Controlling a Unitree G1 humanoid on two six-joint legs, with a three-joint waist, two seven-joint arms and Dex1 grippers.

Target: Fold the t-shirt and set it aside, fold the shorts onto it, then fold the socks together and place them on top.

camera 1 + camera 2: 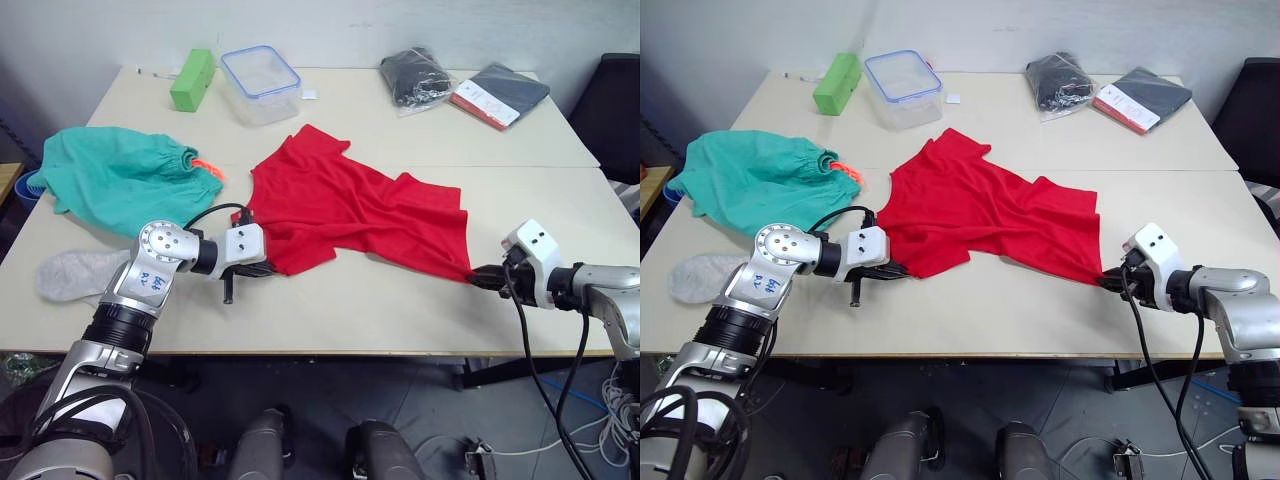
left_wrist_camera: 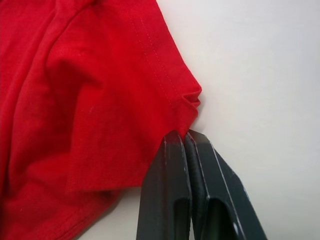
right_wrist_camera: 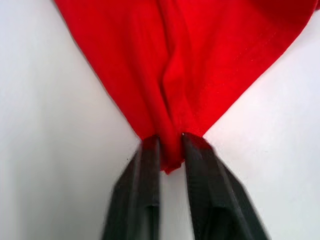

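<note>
Red t-shirt spread rumpled mid-table; teal shorts bunched at left; grey sock near front-left edge.

You have the t-shirt spread mid-table, with the shorts to its left and a sock nearer you, left of the left gripper at the shirt's near-left edge. The right gripper sits at its near-right corner. Behind lie a block, a lidded box, a bagged bundle and a flat packet, left to right.
</note>
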